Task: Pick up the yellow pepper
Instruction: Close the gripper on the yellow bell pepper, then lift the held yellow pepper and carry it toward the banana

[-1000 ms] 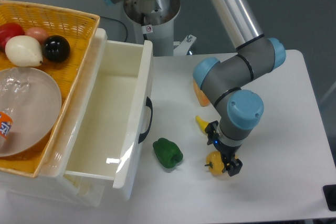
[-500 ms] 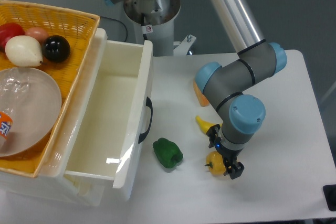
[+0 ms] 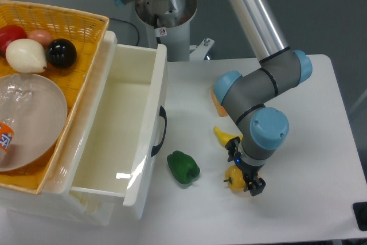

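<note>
On the far left sits a yellow basket (image 3: 86,21). In it are a red ball-shaped thing (image 3: 10,35), a cream onion-shaped thing (image 3: 24,55), a black ball (image 3: 61,53) and a pale pinkish-grey plate (image 3: 28,120). Next to the basket is a white drawer (image 3: 120,124), pulled open, with a dark handle (image 3: 159,131) on its front.

On the white desk (image 3: 309,193), just right of the drawer, lies a green pepper (image 3: 183,167). Further right is the yellow pepper (image 3: 233,177). It rests on the desk, near the front, with its short dark stem pointing left. A yellow banana (image 3: 223,136) lies just behind it, partly hidden by the arm. An orange thing (image 3: 218,104) peeks out from behind the arm too.

The robot arm (image 3: 258,84) reaches down over the yellow pepper. Its fingers (image 3: 252,186) sit down low at the right side of the yellow pepper, right up against it. The fingers look closed around the pepper, but the far side is hidden, so the hold cannot be told for sure.
</note>
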Tool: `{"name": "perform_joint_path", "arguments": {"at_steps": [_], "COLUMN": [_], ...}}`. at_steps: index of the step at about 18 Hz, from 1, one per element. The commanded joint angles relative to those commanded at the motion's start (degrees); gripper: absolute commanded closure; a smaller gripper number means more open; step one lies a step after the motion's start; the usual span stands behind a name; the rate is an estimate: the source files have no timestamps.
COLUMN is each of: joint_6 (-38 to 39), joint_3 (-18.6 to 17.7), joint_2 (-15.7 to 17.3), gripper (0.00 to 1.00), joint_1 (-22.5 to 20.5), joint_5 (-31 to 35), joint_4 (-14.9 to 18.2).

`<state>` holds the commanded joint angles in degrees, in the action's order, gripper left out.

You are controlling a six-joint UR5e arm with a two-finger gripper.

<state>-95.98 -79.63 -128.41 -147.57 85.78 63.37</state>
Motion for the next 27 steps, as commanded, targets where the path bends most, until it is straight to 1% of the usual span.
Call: {"name": "perform_joint_path", "arguments": {"at_steps": [3, 5, 6, 7, 10, 12, 13, 16, 18, 21, 23, 25, 27], "joint_6": [0.70, 0.88, 1.40, 1.67, 1.76, 1.76, 1.76, 1.76, 1.76, 1.76, 1.23, 1.23, 1.23], "joint_3": [0.09, 0.09, 0.09, 0.17, 0.26, 0.44, 0.00, -0.18, -0.18, -0.79, -1.58, -1.76, -1.93], "joint_2": [0.17, 0.35, 0.35, 0.44, 1.23, 2.80, 4.12, 7.81, 10.10, 13.17, 15.46, 16.17, 16.61], "gripper": [0.74, 0.76, 0.82, 0.85, 0.85, 0.85, 0.85, 0.85, 0.85, 0.85, 0.85, 0.85, 0.85], "joint_1": [0.00, 0.00, 0.00, 0.00, 0.00, 0.00, -0.09, -1.32, -1.23, -1.76, -2.37, -2.37, -2.20], "joint_5": [0.00, 0.00, 0.00, 0.00, 0.00, 0.09, 0.09, 0.00, 0.00, 0.09, -0.17, -0.09, 0.00], "joint_4": [0.09, 0.17, 0.18, 0.18, 0.26, 0.87, 2.01, 7.89, 11.67, 16.51, 18.54, 19.60, 19.86]}}
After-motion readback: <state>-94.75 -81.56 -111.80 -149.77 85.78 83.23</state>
